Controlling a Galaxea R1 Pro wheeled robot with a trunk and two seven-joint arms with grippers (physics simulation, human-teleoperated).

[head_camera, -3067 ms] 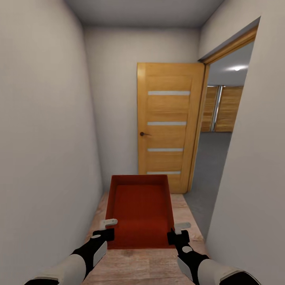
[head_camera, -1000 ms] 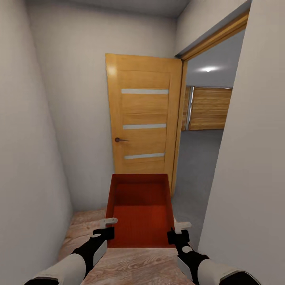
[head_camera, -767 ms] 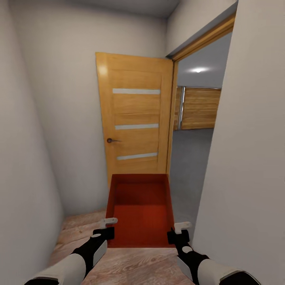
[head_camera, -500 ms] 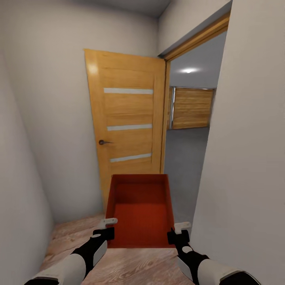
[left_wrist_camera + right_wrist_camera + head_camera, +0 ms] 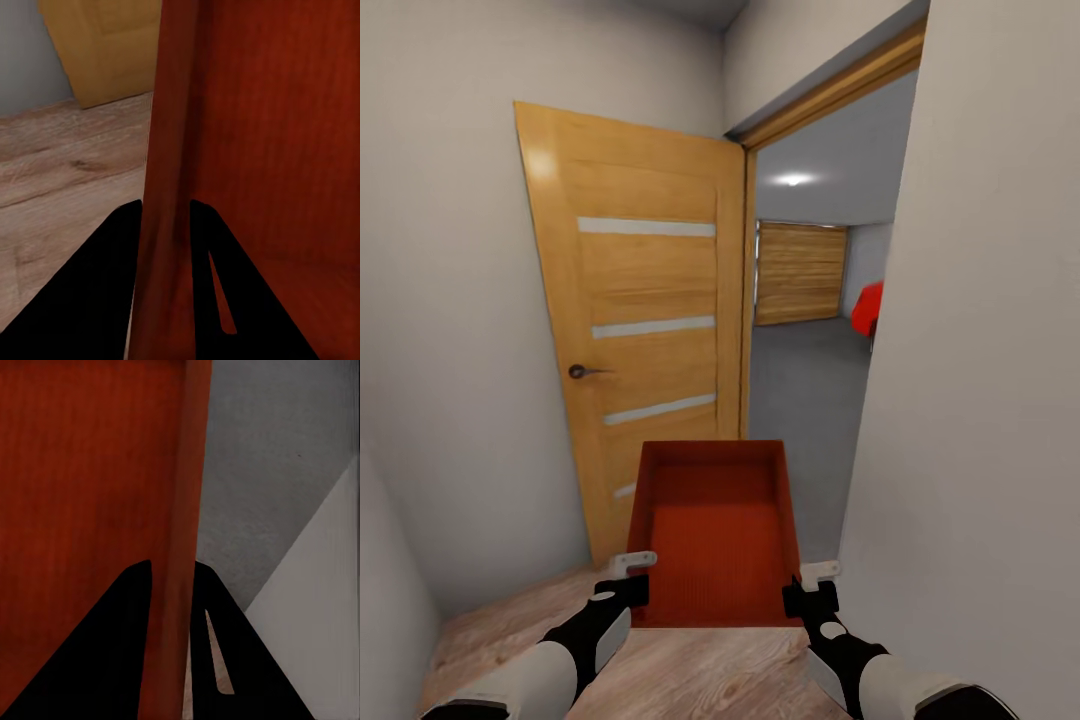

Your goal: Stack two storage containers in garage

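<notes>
Head view first: I've got one storage container (image 5: 712, 530) held out in front of me, open top up, nothing inside it. My left gripper (image 5: 632, 575) is pinched onto its left wall at the near corner and my right gripper (image 5: 812, 585) is on the right wall at the near corner, so the bin hangs between both arms above the light wood-plank floor (image 5: 690, 680).

Straight ahead, just past the far end of the bin, is a wooden side door (image 5: 635, 330) swung open, with four pale strips across it and a dark handle (image 5: 582, 371). It sits right behind the container, with off-white wall on its left. To the right of the door is the doorway, and through it I can see the garage: dark grey concrete floor (image 5: 805, 400), a wood-panelled door wall (image 5: 800, 272) at the back, a ceiling light (image 5: 794, 180), and a bit of the red car (image 5: 868, 308) poking out from behind the wall. That big white wall (image 5: 980, 400) on my right is close, just beside the bin's right edge and my right arm.

Left wrist view: my fingers (image 5: 105, 285) sit one each side of the container's wall (image 5: 169, 150), closed tight on it. Plank floor and the foot of the door are beyond.

Right wrist view: same deal, fingers (image 5: 225, 660) clamped either side of the red wall (image 5: 184, 510), grey concrete and the white wall corner beyond.
</notes>
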